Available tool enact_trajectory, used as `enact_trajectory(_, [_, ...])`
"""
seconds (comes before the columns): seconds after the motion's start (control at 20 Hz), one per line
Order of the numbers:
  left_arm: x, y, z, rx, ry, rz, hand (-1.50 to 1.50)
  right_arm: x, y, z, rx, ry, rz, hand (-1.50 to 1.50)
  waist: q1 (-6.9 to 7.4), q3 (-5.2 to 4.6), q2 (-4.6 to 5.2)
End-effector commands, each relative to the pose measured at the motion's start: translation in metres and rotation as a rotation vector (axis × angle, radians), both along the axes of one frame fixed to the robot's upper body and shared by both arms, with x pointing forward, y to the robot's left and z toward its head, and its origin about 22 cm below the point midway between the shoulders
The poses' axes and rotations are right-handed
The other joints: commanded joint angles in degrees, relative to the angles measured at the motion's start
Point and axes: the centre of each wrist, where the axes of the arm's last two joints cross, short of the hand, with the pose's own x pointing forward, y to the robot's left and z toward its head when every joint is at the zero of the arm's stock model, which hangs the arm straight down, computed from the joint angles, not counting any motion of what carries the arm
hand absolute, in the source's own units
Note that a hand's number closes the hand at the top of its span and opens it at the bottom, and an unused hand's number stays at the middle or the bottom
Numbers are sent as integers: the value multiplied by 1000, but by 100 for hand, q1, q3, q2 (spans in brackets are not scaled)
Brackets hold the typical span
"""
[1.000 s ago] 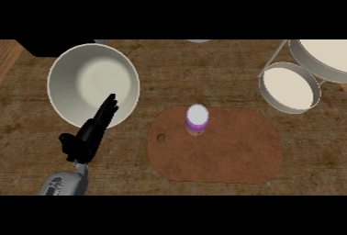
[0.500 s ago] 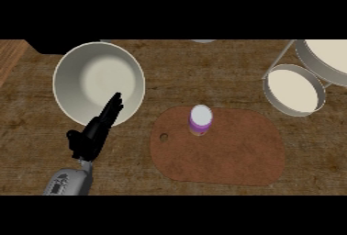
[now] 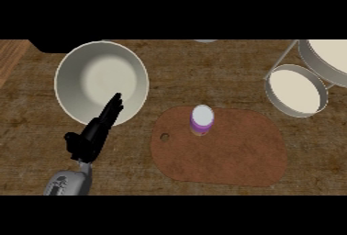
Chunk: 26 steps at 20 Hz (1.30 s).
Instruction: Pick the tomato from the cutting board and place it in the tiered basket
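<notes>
A brown cutting board (image 3: 230,151) lies on the counter right of centre. Near its upper left edge stands a small purple object with a white top (image 3: 202,118); nothing that looks like a tomato shows. The tiered basket stands at the upper right, with a lower round tier (image 3: 295,90) and an upper tier (image 3: 328,55) cut off by the edge. My left hand (image 3: 92,135) is at the lower left, fingers straight and pointing up over the rim of a white bowl, well left of the board. It holds nothing. My right hand shows nowhere.
A large white bowl (image 3: 95,78) lies at the upper left, partly under my left hand's fingertips. The wooden counter (image 3: 203,69) stretches between bowl, board and basket. A lighter wooden strip (image 3: 10,59) runs along the far left edge.
The whole view has drifted slightly to the right. My left hand has crept a little up and right, fingers still straight. The purple object stays on the board.
</notes>
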Motion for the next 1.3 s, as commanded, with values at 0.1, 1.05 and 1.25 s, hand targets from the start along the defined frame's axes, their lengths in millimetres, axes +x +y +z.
enact_trajectory(0.1, [-10, -13, 2, 2, -1, 8, 0, 38, 48, -13, -1, 37, 36, 150, 13, 4, -7])
enact_trajectory(1.05, [-11, 0, 0, 3, -9, 28, 0, 68, 79, -53, 475, 344, 34, -150, -93, 1, -32])
enact_trajectory(1.25, [-8, 5, -13, 5, -1, 41, 0, 66, 75, -56, 554, 299, 39, -150, -163, 0, -32])
